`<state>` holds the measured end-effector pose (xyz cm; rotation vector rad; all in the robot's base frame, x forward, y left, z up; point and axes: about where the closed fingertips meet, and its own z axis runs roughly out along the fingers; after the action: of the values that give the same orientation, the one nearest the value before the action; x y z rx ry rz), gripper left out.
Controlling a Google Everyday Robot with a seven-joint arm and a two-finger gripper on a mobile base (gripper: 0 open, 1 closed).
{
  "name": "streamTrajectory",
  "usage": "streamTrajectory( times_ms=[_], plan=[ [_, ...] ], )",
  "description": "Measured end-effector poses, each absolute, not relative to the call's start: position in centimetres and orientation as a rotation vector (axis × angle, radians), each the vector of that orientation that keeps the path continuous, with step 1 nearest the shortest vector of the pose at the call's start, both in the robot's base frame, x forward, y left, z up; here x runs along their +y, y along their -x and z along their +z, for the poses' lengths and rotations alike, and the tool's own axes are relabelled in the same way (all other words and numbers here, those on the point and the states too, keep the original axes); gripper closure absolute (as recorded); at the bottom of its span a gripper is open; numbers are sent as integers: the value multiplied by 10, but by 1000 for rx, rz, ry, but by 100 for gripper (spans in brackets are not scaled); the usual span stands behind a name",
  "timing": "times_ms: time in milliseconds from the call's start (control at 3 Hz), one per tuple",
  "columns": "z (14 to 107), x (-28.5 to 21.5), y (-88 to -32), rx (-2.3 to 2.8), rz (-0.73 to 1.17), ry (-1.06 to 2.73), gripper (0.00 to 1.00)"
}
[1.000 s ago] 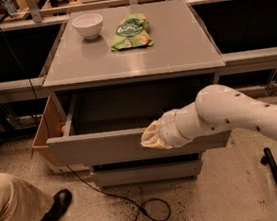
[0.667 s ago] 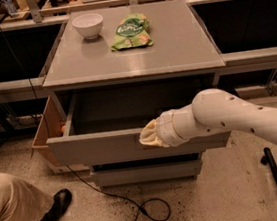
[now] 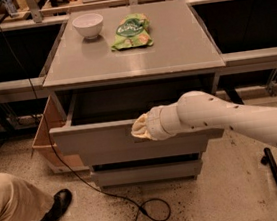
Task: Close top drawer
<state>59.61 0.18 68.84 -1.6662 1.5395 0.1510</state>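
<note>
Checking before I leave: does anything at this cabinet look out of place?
The top drawer stands pulled out of the cabinet, its inside showing; the hand is at its front panel's top edge. The bowl sits upright on top, nothing spilled.

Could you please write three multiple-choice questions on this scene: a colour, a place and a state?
1. The bag on the cabinet top is: A. red; B. green; C. blue.
2. The gripper is: A. at the top drawer's front panel; B. inside that drawer; C. above the cabinet top.
3. The top drawer is: A. pulled out; B. fully shut; C. lifted out of the cabinet.
Answers: 1 B, its wrapper is plainly green. 2 A, it is at the panel's upper edge. 3 A, the drawer's open inside shows below the cabinet top.
</note>
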Motion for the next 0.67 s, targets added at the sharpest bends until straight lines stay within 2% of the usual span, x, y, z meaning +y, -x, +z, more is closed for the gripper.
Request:
streamTrajectory(
  times_ms=[667],
  plan=[
    [687,21,-630,1494,101,1649,100]
  ],
)
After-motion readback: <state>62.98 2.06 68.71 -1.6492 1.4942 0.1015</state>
